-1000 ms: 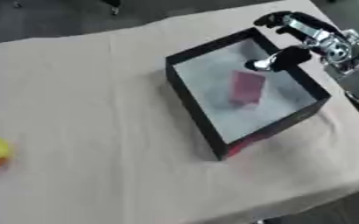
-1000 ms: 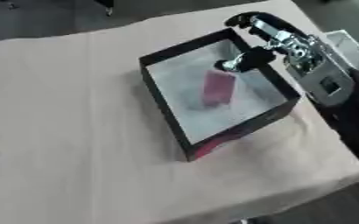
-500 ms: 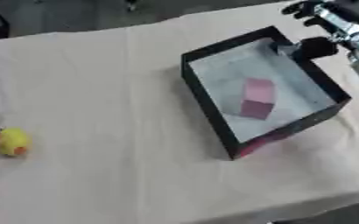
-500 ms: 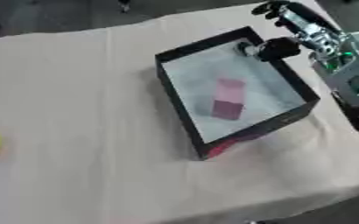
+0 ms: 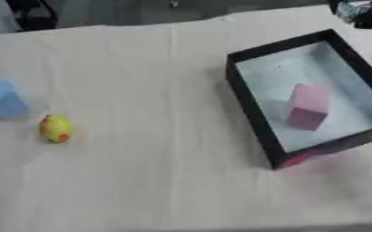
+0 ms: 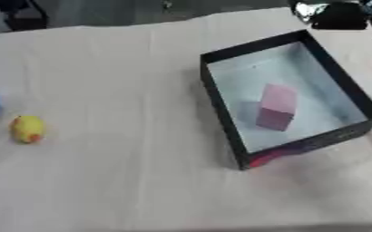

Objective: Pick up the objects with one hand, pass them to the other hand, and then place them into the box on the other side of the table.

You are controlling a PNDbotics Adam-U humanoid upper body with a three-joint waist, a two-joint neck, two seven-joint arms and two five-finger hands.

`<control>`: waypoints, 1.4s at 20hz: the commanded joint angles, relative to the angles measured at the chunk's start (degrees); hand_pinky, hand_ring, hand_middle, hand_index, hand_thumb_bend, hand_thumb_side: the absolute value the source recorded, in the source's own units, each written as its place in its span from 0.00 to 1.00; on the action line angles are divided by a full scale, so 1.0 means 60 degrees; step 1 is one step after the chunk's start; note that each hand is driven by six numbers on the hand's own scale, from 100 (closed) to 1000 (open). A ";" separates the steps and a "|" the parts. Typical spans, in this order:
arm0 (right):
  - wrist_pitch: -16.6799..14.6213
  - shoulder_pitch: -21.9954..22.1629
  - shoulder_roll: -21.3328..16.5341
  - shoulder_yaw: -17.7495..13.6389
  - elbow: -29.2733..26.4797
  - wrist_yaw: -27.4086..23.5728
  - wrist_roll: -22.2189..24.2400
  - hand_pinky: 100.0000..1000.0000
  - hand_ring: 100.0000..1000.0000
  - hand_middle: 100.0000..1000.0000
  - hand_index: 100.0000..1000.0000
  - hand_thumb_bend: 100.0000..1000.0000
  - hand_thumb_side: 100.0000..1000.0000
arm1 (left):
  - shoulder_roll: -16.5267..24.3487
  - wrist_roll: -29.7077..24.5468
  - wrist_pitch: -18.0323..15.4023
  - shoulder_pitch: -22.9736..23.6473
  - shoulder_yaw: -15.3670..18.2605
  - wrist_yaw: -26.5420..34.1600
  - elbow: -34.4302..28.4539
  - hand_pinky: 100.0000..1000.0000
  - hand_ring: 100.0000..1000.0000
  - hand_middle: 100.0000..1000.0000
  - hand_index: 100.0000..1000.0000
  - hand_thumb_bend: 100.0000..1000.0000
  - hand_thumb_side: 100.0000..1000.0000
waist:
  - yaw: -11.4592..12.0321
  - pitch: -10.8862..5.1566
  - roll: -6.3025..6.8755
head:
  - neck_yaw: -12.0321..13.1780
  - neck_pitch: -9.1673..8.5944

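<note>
Lying inside the black box (image 5: 249,106), right side of table, the pink block (image 5: 306,106) reads as delivered. Right hand (image 6: 338,14) at far right corner, blurred; cannot tell its fingers. Yellow object (image 5: 56,128) and blue block (image 5: 4,99) wait at left, presumably for the left hand, whose fingertip shows at the left edge.

You will find the black box (image 5: 249,108), open-topped with a pale floor, near the tabletop's right edge, set askew. A pink block (image 5: 308,106) lies inside it. Near the left edge sit a yellow object (image 5: 56,128) and, just beside it, a blue block (image 5: 4,99).
</note>
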 commanded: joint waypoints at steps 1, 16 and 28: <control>0.0031 -0.0236 -0.0281 -0.0080 -0.0223 -0.0226 -0.0170 0.87 0.87 0.85 0.84 0.23 0.17 | 0.0759 -0.0570 0.0024 -0.0332 0.0084 0.0043 0.0228 0.86 0.82 0.76 0.81 0.53 0.35 | 0.0002 -0.0345 0.0090 | 0.0106 -0.0074; 0.0135 -0.0305 -0.0290 0.0028 -0.0350 -0.0281 -0.0181 0.87 0.86 0.84 0.83 0.23 0.18 | 0.1443 -0.5193 -0.1162 -0.2461 -0.0433 -0.0155 0.3751 0.89 0.87 0.80 0.85 0.70 0.23 | -0.0253 -0.0344 0.0154 | 0.0453 -0.0128; 0.0232 -0.0351 -0.0080 0.0175 -0.0369 -0.0193 0.0032 0.86 0.85 0.82 0.82 0.22 0.20 | 0.0874 -0.6889 -0.1851 -0.3891 -0.0356 -0.2214 0.6722 0.90 0.89 0.81 0.82 0.57 0.00 | -0.0518 -0.0256 0.0245 | 0.0874 -0.0192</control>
